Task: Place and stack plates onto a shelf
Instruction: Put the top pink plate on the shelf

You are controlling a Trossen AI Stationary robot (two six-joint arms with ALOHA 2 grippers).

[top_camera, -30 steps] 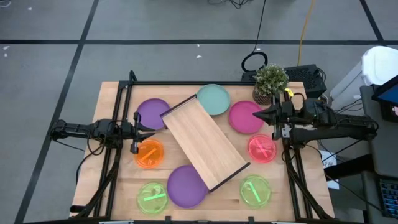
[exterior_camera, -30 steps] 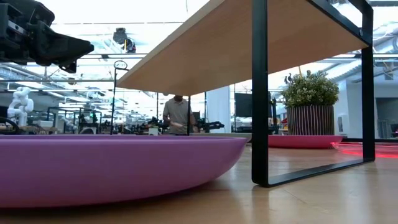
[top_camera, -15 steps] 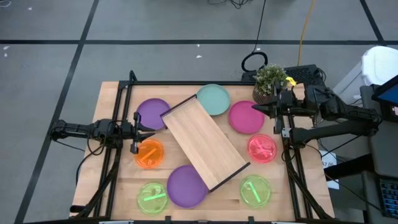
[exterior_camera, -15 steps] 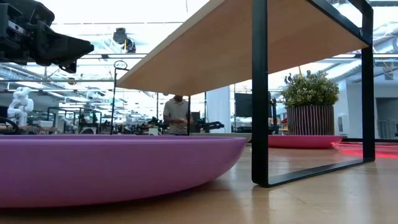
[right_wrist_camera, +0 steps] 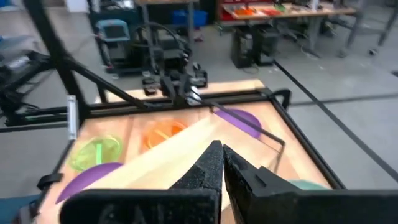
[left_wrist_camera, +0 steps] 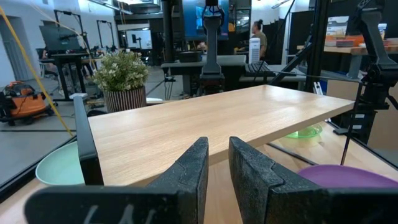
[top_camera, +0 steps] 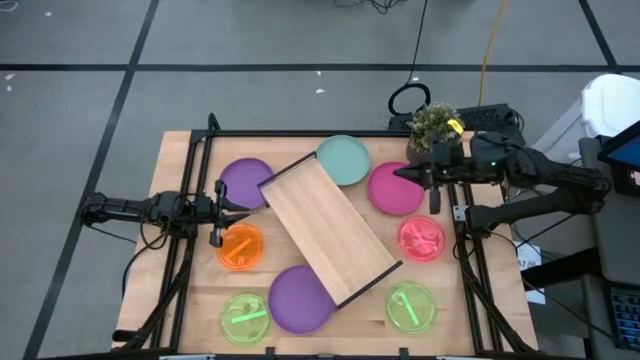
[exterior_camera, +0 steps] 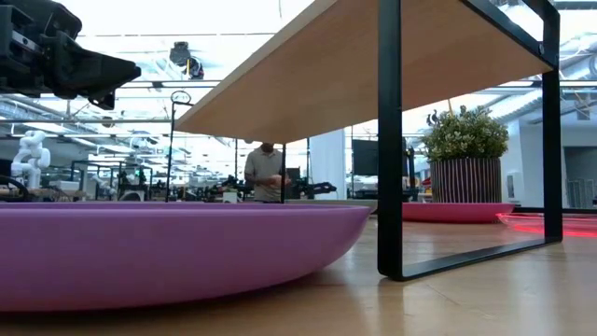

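Observation:
The shelf [top_camera: 330, 230], a light wooden board on a black frame, stands slantwise mid-table. Plates lie flat around it: purple [top_camera: 245, 182], teal [top_camera: 343, 160], magenta [top_camera: 395, 188], red [top_camera: 421, 238], orange [top_camera: 240, 247], a second purple [top_camera: 300, 298], and two green [top_camera: 245, 317] [top_camera: 410, 306]. My right gripper [top_camera: 398, 172] hovers shut over the magenta plate's far part, touching nothing. My left gripper [top_camera: 238, 206] waits between the purple and orange plates, its fingers [left_wrist_camera: 193, 168] a narrow gap apart, pointing at the shelf [left_wrist_camera: 211, 121].
A potted plant [top_camera: 435, 128] stands at the far right corner, just behind my right arm. A black frame rail [top_camera: 300, 133] runs along the table's far edge, and others run down both sides. In the low view the near purple plate [exterior_camera: 168, 252] fills the foreground under the shelf [exterior_camera: 373, 56].
My right gripper has moved toward the table's far edge and a little left, from the magenta plate's right rim to above its far part. Its fingers stay shut. The plates, the shelf and my left arm have kept still.

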